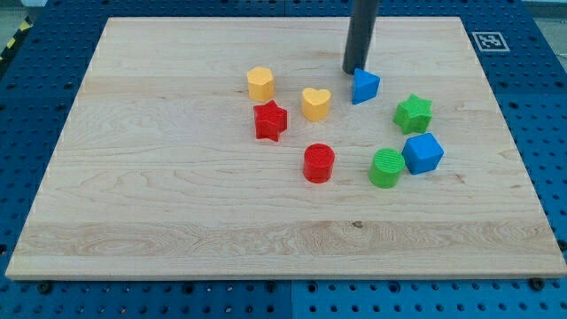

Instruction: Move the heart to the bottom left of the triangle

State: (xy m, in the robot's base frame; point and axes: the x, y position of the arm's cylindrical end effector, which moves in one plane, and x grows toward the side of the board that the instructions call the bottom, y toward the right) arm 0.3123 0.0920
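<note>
The yellow heart (315,104) lies near the board's middle, a little above centre. The blue triangle (365,86) lies just to its right and slightly higher. My tip (352,71) stands at the triangle's upper left edge, touching or almost touching it, and is up and to the right of the heart. The rod rises out of the view's top.
A yellow hexagon (260,83) and a red star (271,120) lie left of the heart. A red cylinder (319,163) lies below it. A green star (413,113), blue cube (423,153) and green cylinder (386,167) lie at the right. The wooden board (133,221) rests on a blue perforated table.
</note>
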